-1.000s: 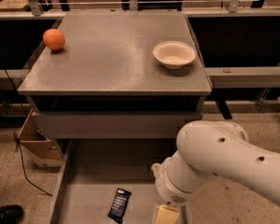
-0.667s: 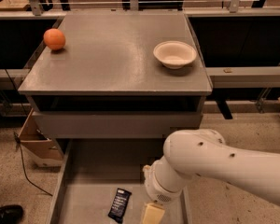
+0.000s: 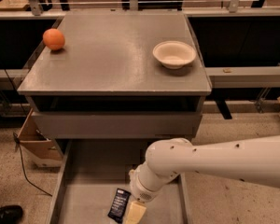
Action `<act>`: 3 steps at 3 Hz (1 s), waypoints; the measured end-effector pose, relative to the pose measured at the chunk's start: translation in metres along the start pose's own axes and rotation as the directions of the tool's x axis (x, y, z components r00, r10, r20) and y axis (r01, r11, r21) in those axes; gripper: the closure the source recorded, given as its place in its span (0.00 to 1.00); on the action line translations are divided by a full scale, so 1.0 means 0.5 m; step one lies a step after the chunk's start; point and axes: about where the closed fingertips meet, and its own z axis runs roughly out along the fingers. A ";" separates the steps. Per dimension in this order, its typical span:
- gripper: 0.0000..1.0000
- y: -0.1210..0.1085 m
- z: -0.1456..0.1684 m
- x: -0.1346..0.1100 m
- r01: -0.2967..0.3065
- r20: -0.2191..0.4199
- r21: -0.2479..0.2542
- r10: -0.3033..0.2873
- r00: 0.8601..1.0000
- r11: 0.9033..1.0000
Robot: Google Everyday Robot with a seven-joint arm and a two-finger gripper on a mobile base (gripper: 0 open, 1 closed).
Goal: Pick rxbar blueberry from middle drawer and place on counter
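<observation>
The arm (image 3: pixel 214 162) comes in from the 3 o'clock edge of the view and bends down over the open drawer (image 3: pixel 91 171), which is pulled out toward 6 o'clock from under the cabinet. The gripper (image 3: pixel 135 213) is low inside this drawer, at the 6 o'clock edge of the view. Only its pale yellowish part shows and the rest is cut off, so I cannot tell whether it is parted or closed.

The bar (image 3: pixel 118 204) lies flat on the grey drawer floor, dark with pale lettering, its long side running from about 1 o'clock to 7 o'clock. It is just at 9 o'clock from the gripper. They look very close, maybe touching, but I cannot tell for sure. The bar is not lifted.

Above the open drawer there is a closed front panel (image 3: pixel 116 124), and above it the counter (image 3: pixel 112 59). An orange (image 3: pixel 53 39) sits on the counter near its 10 o'clock corner. A white bowl (image 3: pixel 174 54) stands upright at the 2 o'clock side, well apart from the orange.

On the floor at 9 o'clock from the drawer stands a cardboard box (image 3: pixel 35 146), and a dark shoe (image 3: pixel 4 213) shows at the 7 o'clock corner.
</observation>
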 end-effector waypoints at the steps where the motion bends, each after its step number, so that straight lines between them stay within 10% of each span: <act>1: 0.00 -0.025 0.152 0.011 0.003 0.029 -0.022 -0.003 1.000 1.000; 3: 0.00 -0.024 0.157 0.009 -0.001 0.049 -0.009 0.002 0.999 1.000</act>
